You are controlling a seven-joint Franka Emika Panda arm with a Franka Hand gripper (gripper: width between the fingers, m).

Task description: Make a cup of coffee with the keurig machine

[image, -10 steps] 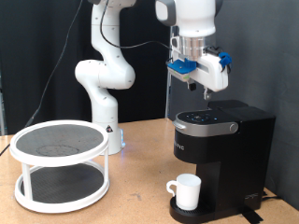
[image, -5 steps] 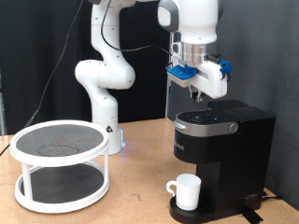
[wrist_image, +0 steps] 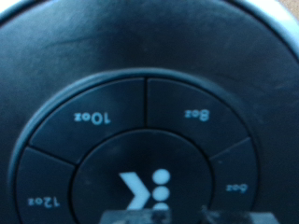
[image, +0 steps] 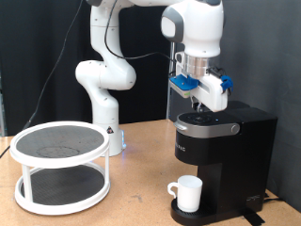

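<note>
The keurig machine is black and boxy, at the exterior view's right, with its lid down. The white cup stands under its spout on the round drip tray. My gripper is shut and empty, pointing straight down with its tips just above or touching the silver-rimmed top panel. The wrist view is filled by that button panel, with 12oz, 10oz, 8oz and 6oz segments around a centre K button. My blurred fingertips show at the frame's edge over the K button.
A white two-tier round rack with dark mesh shelves stands at the exterior view's left on the wooden table. The arm's white base rises behind it. A black curtain hangs behind.
My gripper has come down, from well above the machine to its top button panel. The cup and the machine have not moved.
</note>
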